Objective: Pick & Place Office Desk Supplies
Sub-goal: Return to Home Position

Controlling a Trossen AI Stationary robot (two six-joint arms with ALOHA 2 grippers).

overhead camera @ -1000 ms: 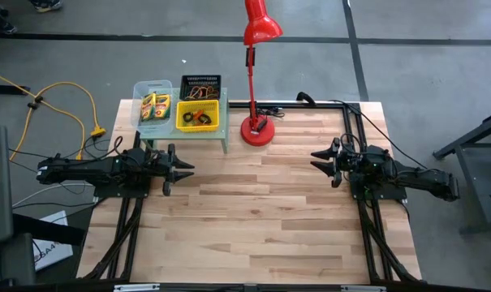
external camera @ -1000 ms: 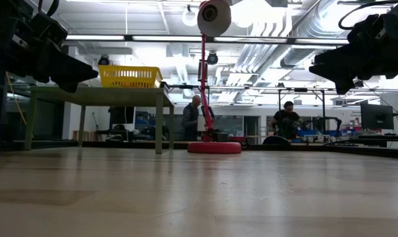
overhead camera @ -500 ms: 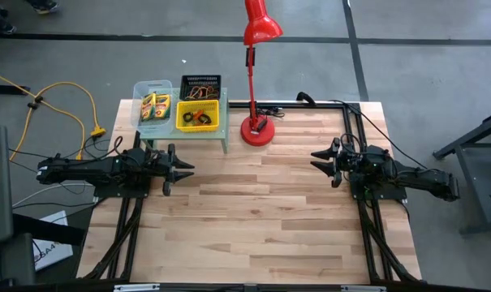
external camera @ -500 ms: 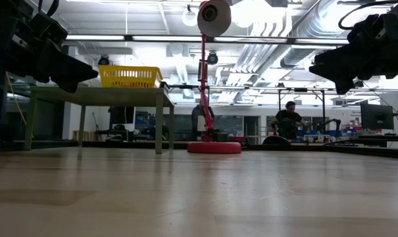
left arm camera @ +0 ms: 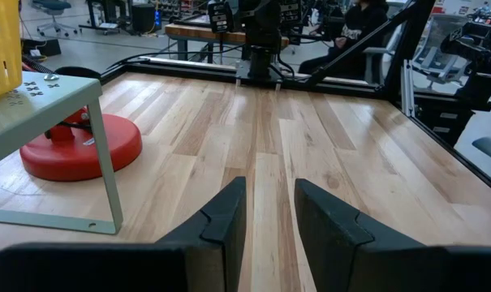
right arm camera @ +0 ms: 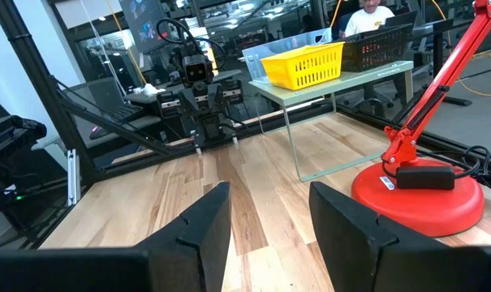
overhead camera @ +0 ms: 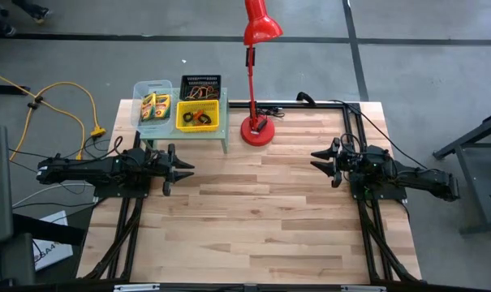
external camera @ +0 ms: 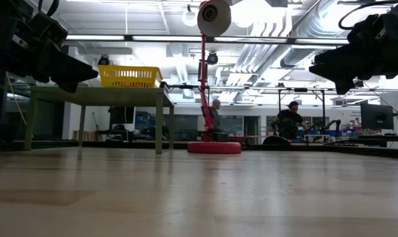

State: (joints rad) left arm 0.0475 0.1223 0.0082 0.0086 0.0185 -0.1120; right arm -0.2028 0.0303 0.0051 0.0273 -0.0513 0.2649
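Pale wood planks form the table (overhead camera: 261, 219), and at its back corner on the left arm's side stands a light-green rack (overhead camera: 183, 133) that carries all three bins. We see the clear bin (overhead camera: 152, 83) at the rack's outer end with the yellow crayon boxes (overhead camera: 155, 106) lying inside it. Just beside it sits the yellow bin (overhead camera: 178, 115), which holds small coloured loops (overhead camera: 198, 118). Behind the yellow one is the black mesh bin (overhead camera: 200, 78); something coloured lies in it, but we cannot make out what.

Next to the rack, the red lamp (overhead camera: 256, 130) stands on its round base, its head reaching past the table's back edge.

Both arms lie low at the table's sides, pointing inward at each other. The left gripper (overhead camera: 180, 168) is near the rack's front legs, its fingers (left arm camera: 225, 219) parted with nothing between them. The right gripper (overhead camera: 322, 162) is across the table, and its fingers (right arm camera: 342, 223) are likewise spread and empty.

Beyond the table, we spot two people (external camera: 215, 115) far back in the workshop.
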